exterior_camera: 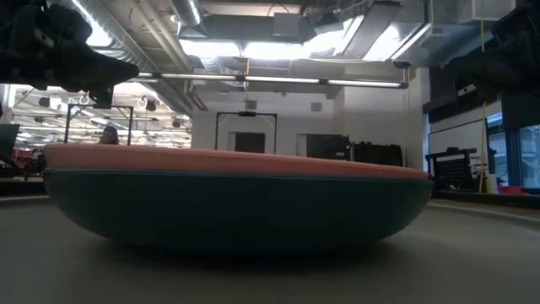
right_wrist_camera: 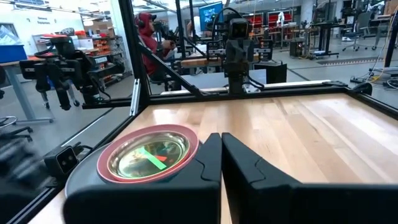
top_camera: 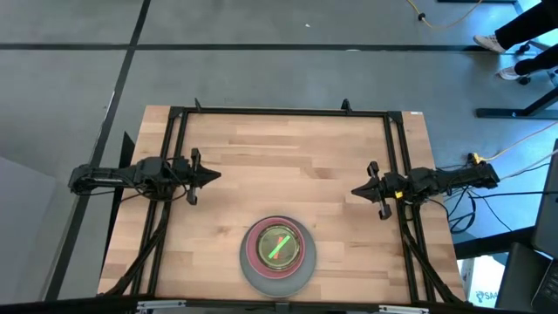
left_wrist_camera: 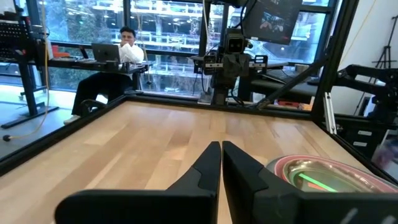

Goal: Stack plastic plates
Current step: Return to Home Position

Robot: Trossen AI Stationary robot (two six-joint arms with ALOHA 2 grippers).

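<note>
The plastic plates (top_camera: pixel 277 255) sit nested in one stack near the table's near edge, at its middle: the large grey plate at the bottom, a pale pink rim (right_wrist_camera: pixel 112 175) above it, small translucent ones with lime-green showing inside. In the low view the dark teal plate (exterior_camera: pixel 236 211) fills the frame with the pink rim on top. My left gripper (top_camera: pixel 215 175) hovers shut over the table's left side. My right gripper (top_camera: pixel 356 190) hovers shut over the right side. Both are well clear of the stack.
A black frame (top_camera: pixel 279 112) runs along the table's far edge and down both sides. Bare wood lies between the two grippers and beyond the stack. People sit at desks in the room beyond the table (left_wrist_camera: pixel 118 56).
</note>
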